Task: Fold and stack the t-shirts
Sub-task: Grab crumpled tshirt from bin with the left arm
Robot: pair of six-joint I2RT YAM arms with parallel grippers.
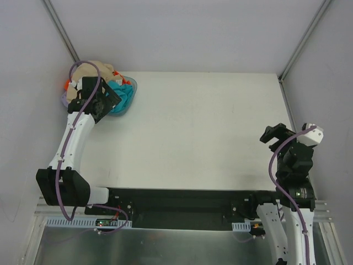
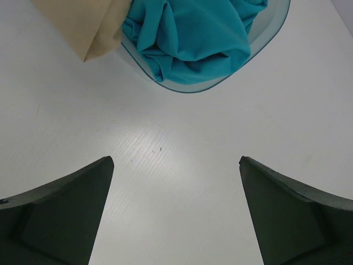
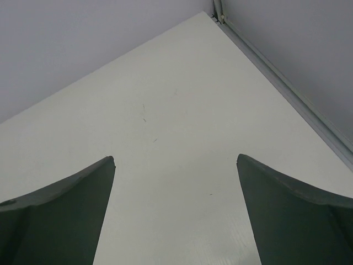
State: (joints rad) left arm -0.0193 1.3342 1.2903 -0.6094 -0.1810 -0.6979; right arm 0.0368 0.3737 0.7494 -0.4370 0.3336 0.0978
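Observation:
The teal-blue t-shirt [image 1: 123, 93] lies bunched in the bluish basket [image 1: 131, 98] at the table's far left corner; it also shows in the left wrist view [image 2: 193, 38]. The beige t-shirt [image 1: 96, 69] hangs over the basket's left side, and a corner of it [image 2: 91, 25] lies on the table. A bit of the orange t-shirt [image 1: 67, 84] peeks out at the left. My left gripper [image 1: 110, 98] is open and empty just short of the basket [image 2: 273, 25]. My right gripper [image 1: 274, 134] is open and empty over the table's right side.
The white table [image 1: 198, 132] is walled by grey panels at the back and sides, with a metal rail [image 3: 287, 83] along the right edge. The arm bases sit on a black mount [image 1: 176, 201] at the near edge.

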